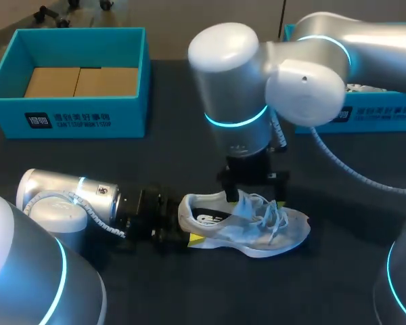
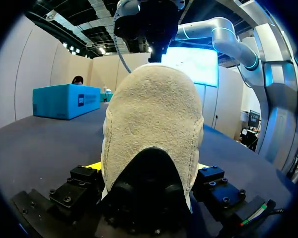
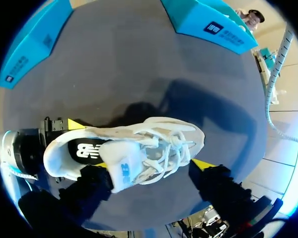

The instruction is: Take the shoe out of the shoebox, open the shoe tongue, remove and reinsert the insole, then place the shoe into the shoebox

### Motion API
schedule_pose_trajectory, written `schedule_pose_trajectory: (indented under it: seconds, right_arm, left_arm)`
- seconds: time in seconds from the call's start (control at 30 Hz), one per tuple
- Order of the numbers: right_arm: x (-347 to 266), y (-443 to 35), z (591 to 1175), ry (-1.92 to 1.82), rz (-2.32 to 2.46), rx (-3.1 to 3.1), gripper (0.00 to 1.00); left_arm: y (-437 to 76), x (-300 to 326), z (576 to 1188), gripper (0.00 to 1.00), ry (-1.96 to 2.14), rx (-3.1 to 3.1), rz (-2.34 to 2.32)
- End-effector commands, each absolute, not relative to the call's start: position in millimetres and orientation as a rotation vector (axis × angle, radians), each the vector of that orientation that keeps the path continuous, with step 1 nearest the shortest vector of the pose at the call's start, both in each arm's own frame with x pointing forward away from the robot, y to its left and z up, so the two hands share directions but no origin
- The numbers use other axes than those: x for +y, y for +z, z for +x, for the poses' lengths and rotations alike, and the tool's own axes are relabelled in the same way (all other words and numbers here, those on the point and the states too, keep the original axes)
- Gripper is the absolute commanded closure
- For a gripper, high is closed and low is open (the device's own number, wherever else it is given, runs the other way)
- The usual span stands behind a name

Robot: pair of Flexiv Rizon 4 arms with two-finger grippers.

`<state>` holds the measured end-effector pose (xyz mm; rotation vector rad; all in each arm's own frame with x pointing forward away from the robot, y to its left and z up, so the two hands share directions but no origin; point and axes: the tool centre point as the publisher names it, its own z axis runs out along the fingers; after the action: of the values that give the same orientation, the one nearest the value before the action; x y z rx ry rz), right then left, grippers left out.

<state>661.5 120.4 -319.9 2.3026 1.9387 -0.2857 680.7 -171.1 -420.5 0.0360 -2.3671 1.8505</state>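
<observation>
One white mesh sneaker [image 1: 247, 227] lies on the dark table [image 1: 155, 169], outside the blue cardboard shoebox [image 1: 68, 118]; it looks light and squashy, firmer at the heel [image 2: 151, 124], where the left gripper [image 2: 148, 168] squeezes both sides. The right gripper [image 3: 154, 168] hangs spread above the laces [image 3: 176, 148], probably holding nothing; pinch the floppy tongue [image 3: 123, 168].

Shoe [image 2: 151, 109] heel-on, filling view, pinched in left claw [image 2: 148, 166]; teal shoebox [image 2: 64, 101] well beyond.

The shoe [image 2: 151, 124] has a fuzzy, rough suede-looking heel and a meshy cloth upper. Table [image 1: 189, 176] is matt dark, shoebox [image 1: 68, 118] smooth cardboard, my right arm [image 1: 230, 74] glossy silver.
</observation>
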Motion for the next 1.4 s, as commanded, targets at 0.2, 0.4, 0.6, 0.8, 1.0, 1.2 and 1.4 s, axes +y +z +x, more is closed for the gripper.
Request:
schedule_pose_trajectory:
  seconds: [0.2, 0.4, 0.6, 0.8, 1.0, 1.2, 1.4]
  right_arm:
    - [124.4, -316.4, 652.5, -0.202, 2.808, 0.968, 0.51]
    - [126.6, -318.6, 651.9, -0.213, 2.841, 0.995, 0.53]
    - [126.6, -324.1, 653.6, -0.223, 2.875, 1.028, 0.56]
    - [125.5, -322.4, 655.1, -0.228, 2.886, 1.038, 0.64]
    - [126.2, -322.3, 656.8, -0.238, 2.894, 1.051, 0.66]
    - [128.5, -321.7, 657.8, -0.257, 2.896, 1.077, 0.77]
    - [128.5, -322.9, 657.7, -0.262, 2.904, 1.089, 1.00]
  left_arm:
    - [-421.6, -171.9, 681.3, 1.00, 1.845, -2.371, 0.037]
    - [-421.6, -171.9, 681.3, 1.00, 1.845, -2.371, 0.037]
    - [-421.6, -171.9, 681.3, 1.00, 1.845, -2.371, 0.037]
    - [-421.6, -171.9, 681.3, 1.00, 1.845, -2.371, 0.037]
    - [-421.6, -171.9, 681.3, 1.00, 1.845, -2.371, 0.037]
    - [-421.6, -171.9, 681.3, 1.00, 1.845, -2.371, 0.037]
    - [-421.6, -171.9, 681.3, 1.00, 1.845, -2.371, 0.037]
